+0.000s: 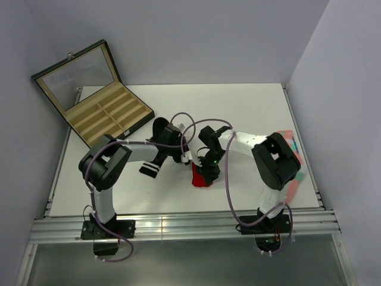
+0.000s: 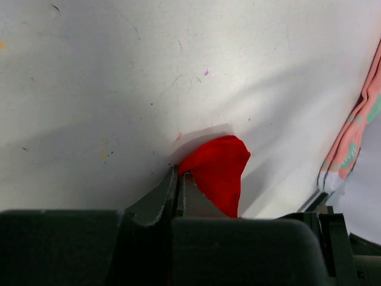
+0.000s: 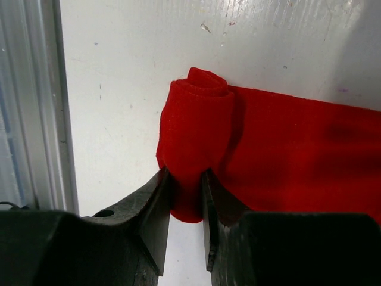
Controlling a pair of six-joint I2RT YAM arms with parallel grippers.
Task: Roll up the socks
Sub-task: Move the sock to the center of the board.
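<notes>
The red sock (image 1: 201, 180) lies on the white table (image 1: 238, 107) near the front middle. In the right wrist view its near end is wound into a small roll (image 3: 196, 113), and my right gripper (image 3: 186, 176) is shut on that roll; the rest of the sock (image 3: 297, 143) lies flat to the right. My left gripper (image 2: 178, 174) is shut, its tips pinching the corner of the red sock's other end (image 2: 217, 170). In the top view both grippers, left (image 1: 186, 158) and right (image 1: 208, 173), meet over the sock. The black sock with white stripes (image 1: 150, 168) lies left of them, partly under the left arm.
A salmon-pink sock with green and white patches (image 1: 296, 156) lies at the right table edge, also in the left wrist view (image 2: 357, 125). An open black box with tan compartments (image 1: 104, 116) stands at the back left. A metal rail (image 1: 178, 223) runs along the near edge.
</notes>
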